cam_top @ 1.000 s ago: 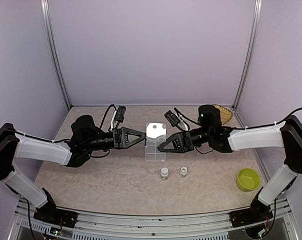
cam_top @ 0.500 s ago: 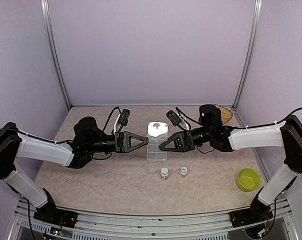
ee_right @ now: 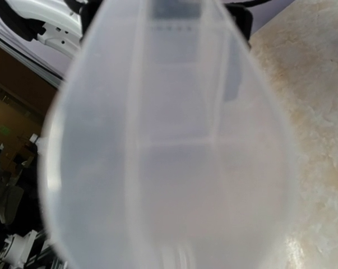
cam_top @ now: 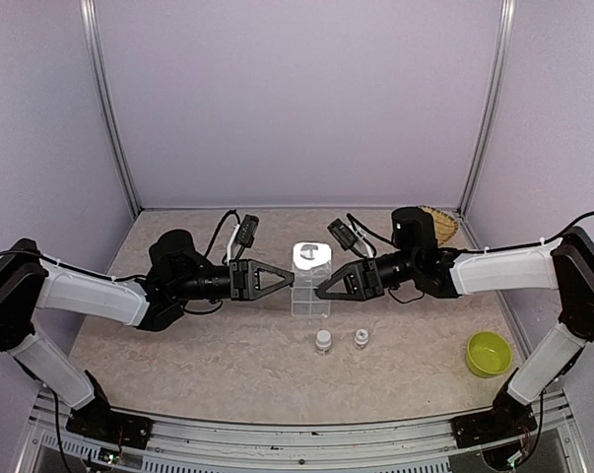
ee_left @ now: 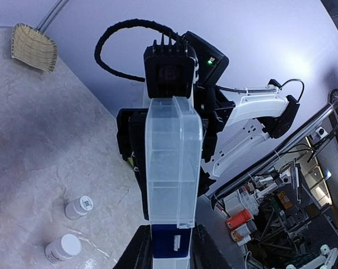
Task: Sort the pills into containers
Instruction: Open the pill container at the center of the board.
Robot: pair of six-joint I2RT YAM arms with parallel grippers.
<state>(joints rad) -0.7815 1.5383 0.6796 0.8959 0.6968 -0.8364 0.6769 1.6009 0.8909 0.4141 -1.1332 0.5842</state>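
A clear compartment box, the container, is held up on edge above mid-table, caught between both arms. My left gripper meets its left end. In the left wrist view the container runs away from the camera, and my left gripper has a finger pressed against each side of its near end. My right gripper is shut on the right end. The blurred container fills the right wrist view and hides those fingers. No pills can be made out.
Two small white-capped bottles stand on the table in front of the box, also seen in the left wrist view. A lime-green bowl sits at the front right. A woven basket lies at the back right.
My left gripper has moved right to the box and its fingers have drawn in onto the left end. The box and right gripper have shifted slightly right.
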